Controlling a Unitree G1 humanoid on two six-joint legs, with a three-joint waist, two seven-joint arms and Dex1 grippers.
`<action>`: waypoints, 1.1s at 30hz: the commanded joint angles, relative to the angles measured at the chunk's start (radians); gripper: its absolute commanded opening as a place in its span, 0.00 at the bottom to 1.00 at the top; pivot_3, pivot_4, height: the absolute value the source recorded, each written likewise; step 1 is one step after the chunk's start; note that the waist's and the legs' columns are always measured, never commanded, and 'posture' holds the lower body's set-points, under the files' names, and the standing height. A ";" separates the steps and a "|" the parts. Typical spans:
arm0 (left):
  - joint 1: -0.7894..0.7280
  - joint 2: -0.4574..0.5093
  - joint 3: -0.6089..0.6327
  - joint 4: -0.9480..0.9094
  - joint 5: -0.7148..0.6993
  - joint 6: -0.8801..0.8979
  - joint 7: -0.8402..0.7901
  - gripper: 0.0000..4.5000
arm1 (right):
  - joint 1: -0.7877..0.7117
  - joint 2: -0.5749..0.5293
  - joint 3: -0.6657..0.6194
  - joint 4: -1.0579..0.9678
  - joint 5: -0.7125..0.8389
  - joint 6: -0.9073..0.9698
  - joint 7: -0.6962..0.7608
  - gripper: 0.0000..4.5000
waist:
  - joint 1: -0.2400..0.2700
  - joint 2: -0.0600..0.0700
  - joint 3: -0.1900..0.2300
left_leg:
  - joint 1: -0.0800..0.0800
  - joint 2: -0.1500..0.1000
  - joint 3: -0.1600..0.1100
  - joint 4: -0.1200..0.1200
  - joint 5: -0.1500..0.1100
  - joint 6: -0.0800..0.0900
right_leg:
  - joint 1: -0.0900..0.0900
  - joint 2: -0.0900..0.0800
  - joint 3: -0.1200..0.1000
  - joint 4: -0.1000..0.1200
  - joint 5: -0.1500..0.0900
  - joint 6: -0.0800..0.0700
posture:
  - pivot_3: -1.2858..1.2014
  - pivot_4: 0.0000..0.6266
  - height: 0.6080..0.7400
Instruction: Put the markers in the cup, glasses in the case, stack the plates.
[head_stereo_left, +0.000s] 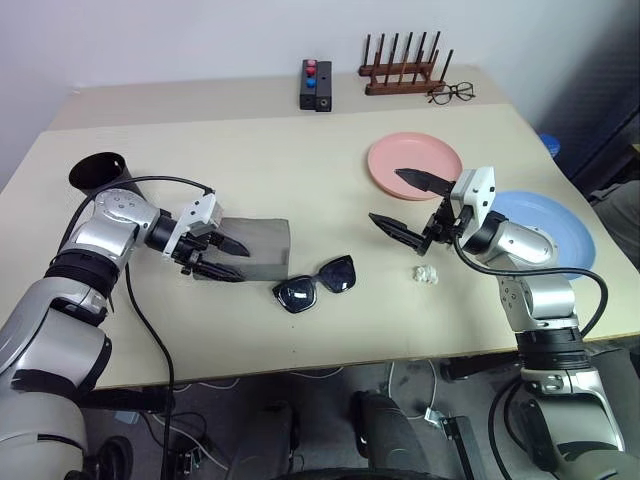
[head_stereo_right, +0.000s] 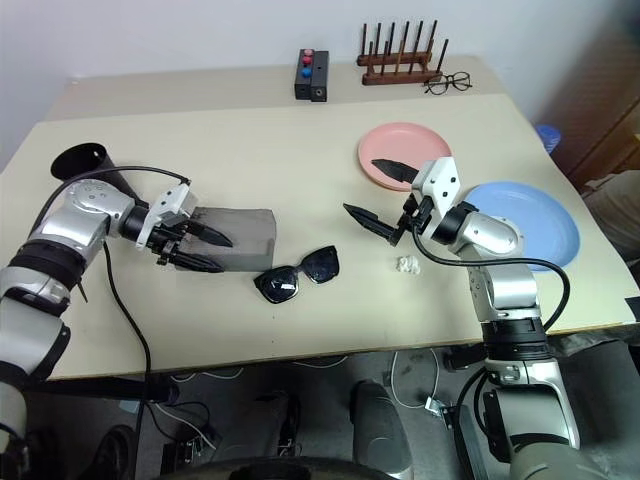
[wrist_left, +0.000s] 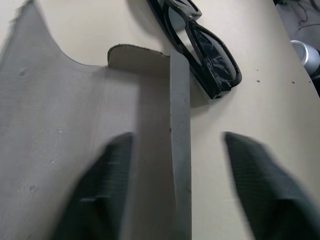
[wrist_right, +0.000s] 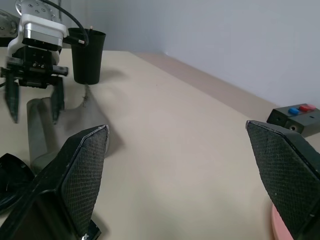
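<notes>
The grey case (head_stereo_left: 262, 243) lies left of centre on the table, and my left gripper (head_stereo_left: 228, 258) hangs open over its near end, one finger on each side of its front wall (wrist_left: 180, 125). Black sunglasses (head_stereo_left: 315, 283) rest on the table just right of the case. The black cup (head_stereo_left: 100, 172) stands behind my left arm. The markers are out of view. My right gripper (head_stereo_left: 385, 195) is open wide and empty, held above the table beside the pink plate (head_stereo_left: 410, 150). The blue plate (head_stereo_left: 568, 225) lies to the right, apart from the pink one.
A small crumpled white scrap (head_stereo_left: 427, 272) lies to the left of my right forearm. At the table's far edge stand a black box with red and blue buttons (head_stereo_left: 316, 85), a wooden rack (head_stereo_left: 403, 72) and wire-framed spectacles (head_stereo_left: 451, 93).
</notes>
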 joint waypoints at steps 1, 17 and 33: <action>-0.013 -0.011 0.036 -0.014 -0.030 -0.005 -0.004 1.00 | -0.012 0.001 -0.012 -0.040 0.016 -0.007 -0.001 1.00 | 0.001 0.000 0.000 | 0.000 0.000 0.000 0.000 0.000 0.000 | 0.000 0.000 0.000 0.000 0.000 0.000 | 0.52 0.24 1.00; 0.025 0.137 0.373 -0.337 -0.177 0.395 0.010 1.00 | -0.005 -0.120 0.145 -0.211 -0.084 0.018 0.146 1.00 | -0.010 0.001 0.000 | 0.000 0.000 0.000 0.000 0.000 0.000 | -0.001 0.001 0.000 0.000 0.000 0.000 | 0.52 0.24 1.00; 0.603 0.174 0.865 -0.785 -0.200 0.430 0.244 1.00 | -0.098 -0.041 0.478 -0.279 -0.491 0.176 -0.030 1.00 | 0.030 0.001 0.000 | 0.000 0.001 0.000 0.001 0.000 0.000 | 0.000 0.000 0.000 0.000 0.000 0.000 | 0.52 0.24 1.00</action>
